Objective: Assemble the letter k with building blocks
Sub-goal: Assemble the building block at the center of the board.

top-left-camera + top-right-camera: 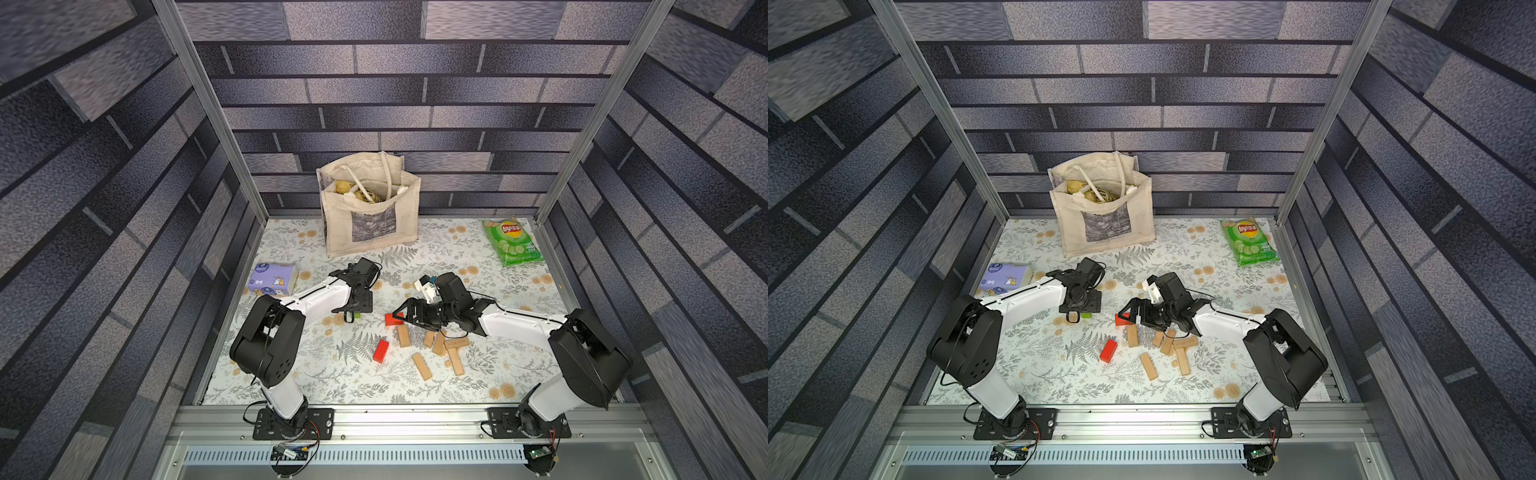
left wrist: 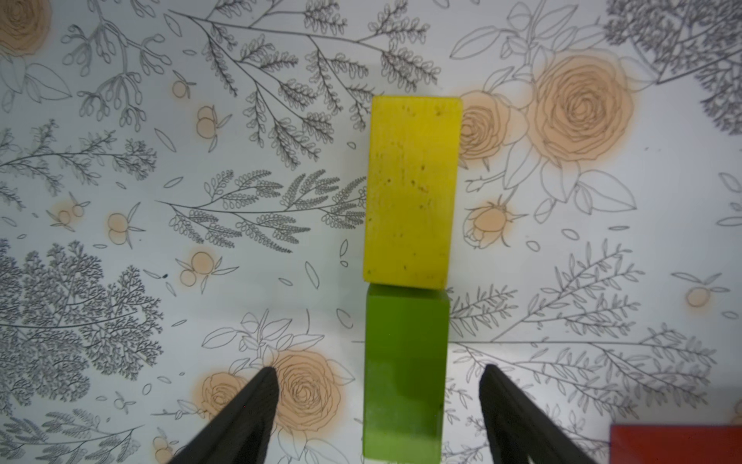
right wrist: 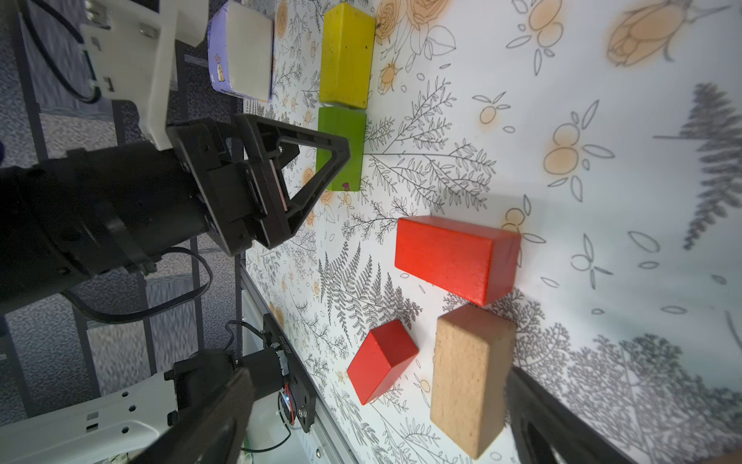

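I count ten building blocks on the floral surface: six tan blocks loosely scattered in front of the right arm, two red blocks, one yellow block and one green block; the yellow and green ones lie end to end, touching, in one straight line beneath the left arm; the left fingers are spread, one on each side of the green block with a clear gap, gripping nothing; the right fingers are spread wide, a tan block lying between them and one red block just beyond, holding nothing; the second red block lies apart, nearer the front edge.
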